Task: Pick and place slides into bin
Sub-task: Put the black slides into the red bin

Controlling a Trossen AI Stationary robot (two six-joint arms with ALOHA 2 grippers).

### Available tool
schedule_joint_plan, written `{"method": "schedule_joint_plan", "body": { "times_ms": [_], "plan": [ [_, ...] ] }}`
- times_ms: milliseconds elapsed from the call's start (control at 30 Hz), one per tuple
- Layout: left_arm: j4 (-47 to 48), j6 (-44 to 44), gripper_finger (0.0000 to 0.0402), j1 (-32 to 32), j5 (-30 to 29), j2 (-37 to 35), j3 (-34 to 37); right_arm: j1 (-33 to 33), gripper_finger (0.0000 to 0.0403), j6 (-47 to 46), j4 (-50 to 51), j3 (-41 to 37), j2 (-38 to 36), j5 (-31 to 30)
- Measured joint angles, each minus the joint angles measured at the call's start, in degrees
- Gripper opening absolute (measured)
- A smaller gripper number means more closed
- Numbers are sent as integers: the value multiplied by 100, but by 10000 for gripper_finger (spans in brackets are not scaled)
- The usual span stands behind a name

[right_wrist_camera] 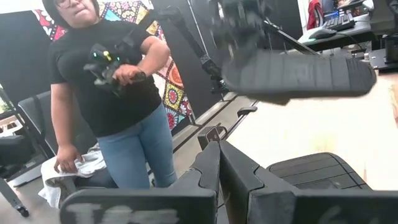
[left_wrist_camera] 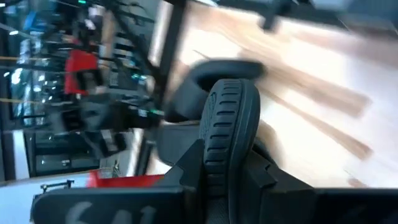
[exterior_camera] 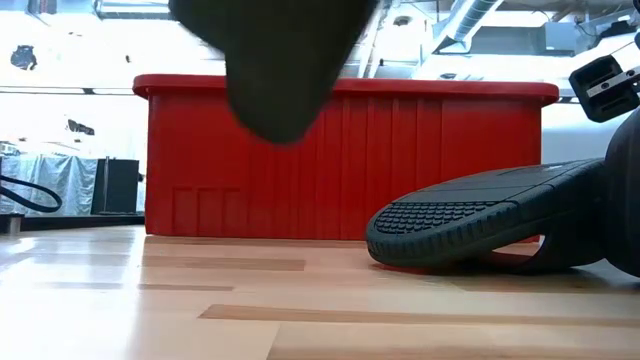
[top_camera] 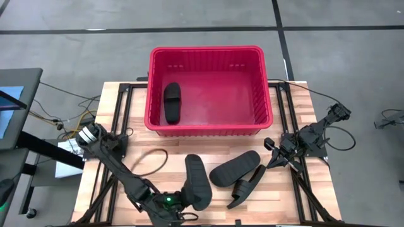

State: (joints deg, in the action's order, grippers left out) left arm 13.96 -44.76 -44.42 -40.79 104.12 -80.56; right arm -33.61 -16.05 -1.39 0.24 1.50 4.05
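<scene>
Left gripper (top_camera: 189,203) at bottom centre clamped on a lifted slide (top_camera: 197,181), right gripper (top_camera: 273,161) at right closed, empty, one sandal (top_camera: 172,101) in red bin (top_camera: 206,129), two sandals (top_camera: 240,175) lower centre on table (top_camera: 154,173).

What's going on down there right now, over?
Left pincer shut on a sandal, lifted. Right pincer shut, empty, waiting at table's right. One sandal in red bin, two on table. Path clear.

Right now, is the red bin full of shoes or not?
Not full. The red bin holds only one slide; the rest of its floor is bare, and three other slides are outside it.
</scene>
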Motion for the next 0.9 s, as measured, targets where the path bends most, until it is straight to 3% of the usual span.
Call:
{"method": "schedule_joint_plan", "body": {
  "times_ms": [533,700,900],
  "plan": [
    [891,398,35,505,190,-1523,-2306,0,0,0,1,1,0,0],
    [954,400,35,970,414,-2037,-2563,0,0,-1,0,0,-1,0],
    [946,705,35,1898,1195,-2510,-2757,0,0,0,2,0,0,0]
  ]
}}
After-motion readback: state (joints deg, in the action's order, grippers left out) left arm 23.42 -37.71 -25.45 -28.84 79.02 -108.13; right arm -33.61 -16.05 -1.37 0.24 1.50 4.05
